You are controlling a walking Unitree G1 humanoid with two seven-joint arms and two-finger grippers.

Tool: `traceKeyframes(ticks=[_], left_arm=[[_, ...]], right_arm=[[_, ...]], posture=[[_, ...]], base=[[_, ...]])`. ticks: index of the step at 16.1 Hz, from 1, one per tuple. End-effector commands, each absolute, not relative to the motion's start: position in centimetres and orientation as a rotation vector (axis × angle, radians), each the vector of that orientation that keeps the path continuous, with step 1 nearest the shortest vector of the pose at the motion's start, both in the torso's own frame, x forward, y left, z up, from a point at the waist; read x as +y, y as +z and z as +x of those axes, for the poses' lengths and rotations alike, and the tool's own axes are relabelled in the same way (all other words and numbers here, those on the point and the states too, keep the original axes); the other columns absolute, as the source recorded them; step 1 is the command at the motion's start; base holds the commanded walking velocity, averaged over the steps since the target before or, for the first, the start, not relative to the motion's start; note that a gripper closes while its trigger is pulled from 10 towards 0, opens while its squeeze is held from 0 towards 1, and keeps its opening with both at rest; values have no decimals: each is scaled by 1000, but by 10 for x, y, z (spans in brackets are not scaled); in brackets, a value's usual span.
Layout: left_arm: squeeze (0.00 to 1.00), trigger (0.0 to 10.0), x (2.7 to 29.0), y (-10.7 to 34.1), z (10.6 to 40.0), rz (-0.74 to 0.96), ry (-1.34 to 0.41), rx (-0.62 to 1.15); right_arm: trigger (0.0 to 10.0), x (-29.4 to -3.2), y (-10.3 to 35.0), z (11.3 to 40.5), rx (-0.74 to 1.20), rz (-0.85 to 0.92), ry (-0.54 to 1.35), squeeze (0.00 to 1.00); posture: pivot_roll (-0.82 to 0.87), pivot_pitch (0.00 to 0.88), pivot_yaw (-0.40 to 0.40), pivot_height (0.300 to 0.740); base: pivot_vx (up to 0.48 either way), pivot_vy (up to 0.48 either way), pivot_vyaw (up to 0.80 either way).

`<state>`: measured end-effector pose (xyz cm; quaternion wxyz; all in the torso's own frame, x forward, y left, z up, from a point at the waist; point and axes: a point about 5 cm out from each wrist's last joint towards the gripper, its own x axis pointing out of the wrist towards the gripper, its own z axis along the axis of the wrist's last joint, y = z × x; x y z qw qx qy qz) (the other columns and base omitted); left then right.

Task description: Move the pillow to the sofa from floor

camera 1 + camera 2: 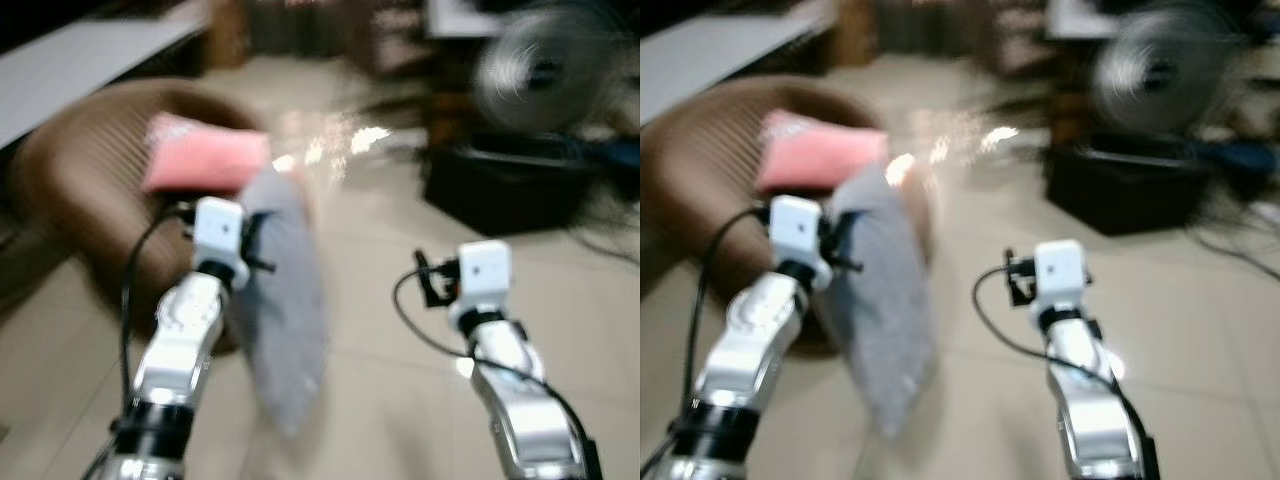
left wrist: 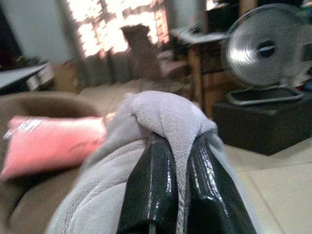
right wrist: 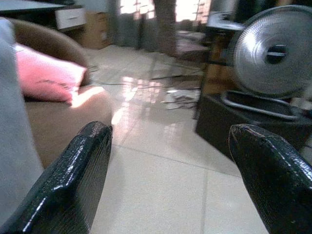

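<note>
Before us lies a pale tiled floor (image 1: 400,400), glossy with window glare, with a round brown sofa (image 1: 70,190) at our left and a standing fan (image 1: 545,65) above a black box (image 1: 500,185) at our right; the head views are blurred. In the left eye view our left arm reaches forward and up toward the sofa, and the grey pillow (image 1: 285,310) hangs from its end, clear of the floor, beside the sofa's front edge. A pink cushion (image 1: 205,160) lies in the sofa's seat. Our right arm is raised over the bare tiles, well apart from the pillow.

In the right eye view we see the same layout: grey pillow dangling by the left wrist, right arm extended with nothing near it.

In the left wrist view our left gripper (image 2: 183,146) has its two black fingers (image 2: 153,185) pinched almost together on a fold of the pillow's fabric, which bulges over the tips. The pink cushion shows just beyond.

In the right wrist view our right gripper (image 3: 183,141) is spread wide, fingers (image 3: 73,180) far apart, holding nothing, above the tiles.
</note>
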<state>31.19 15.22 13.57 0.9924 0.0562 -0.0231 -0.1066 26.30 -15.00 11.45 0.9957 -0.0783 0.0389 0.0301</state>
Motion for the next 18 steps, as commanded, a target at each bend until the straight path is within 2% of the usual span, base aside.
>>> traceKeyframes(ticks=[1, 9, 17, 18], left_arm=[[0, 10000, 145, 153, 316, 103, -233, -134], [0, 10000, 148, 152, 317, 110, -216, -134], [0, 10000, 147, 152, 319, 127, -225, -136], [0, 10000, 147, 152, 319, 128, -224, -135]], right_arm=[[10000, -156, 116, 263, 76, -163, 41, 0], [10000, -155, 117, 264, 72, -224, 64, 0], [10000, -155, 117, 265, 76, -240, 88, 0], [10000, -156, 116, 265, 83, -228, 90, 0]], posture=[[-88, 0, 66, 740], [-87, 0, 64, 740], [-88, 0, 64, 740], [-88, 0, 66, 740]], base=[[412, 0, -800], [434, 0, 0], [443, 0, 800], [442, 0, 0]])
